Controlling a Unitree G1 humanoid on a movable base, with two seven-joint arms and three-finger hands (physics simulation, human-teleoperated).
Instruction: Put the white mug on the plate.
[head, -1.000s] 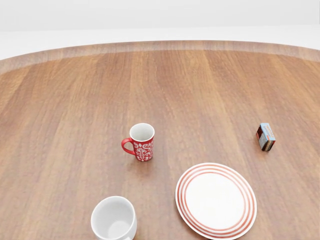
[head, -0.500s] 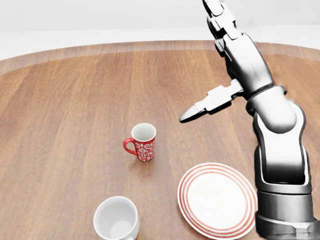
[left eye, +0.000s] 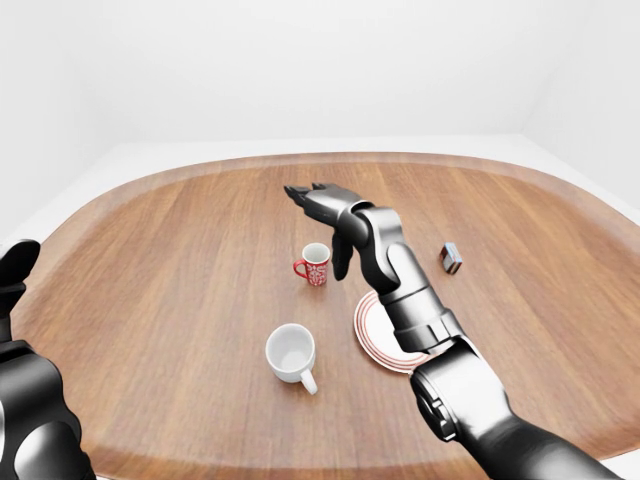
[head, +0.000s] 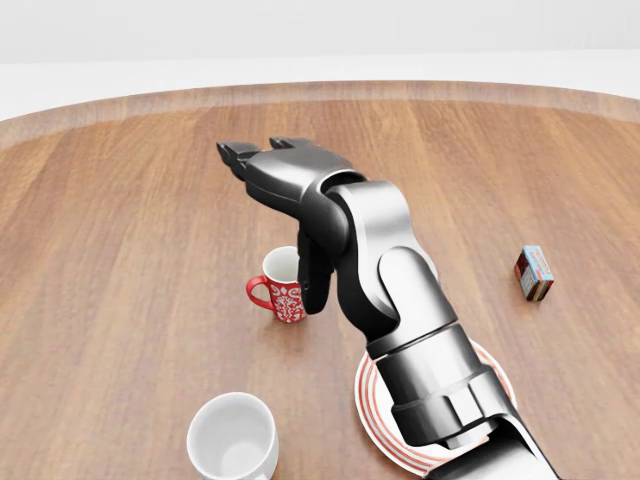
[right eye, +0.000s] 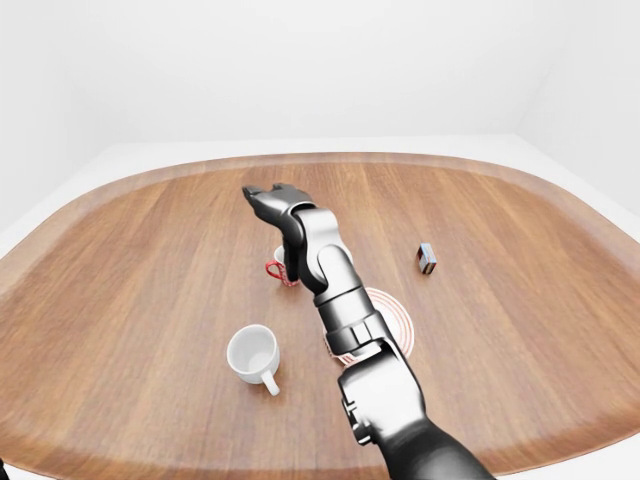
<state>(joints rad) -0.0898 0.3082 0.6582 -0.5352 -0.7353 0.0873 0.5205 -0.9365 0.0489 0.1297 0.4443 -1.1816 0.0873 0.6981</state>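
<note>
Plain white mug (left eye: 291, 352), upright, handle toward viewer.

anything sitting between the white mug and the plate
No. In the left-eye view, only bare wood of the table lies between the white mug and the plate; they stand apart.
</note>
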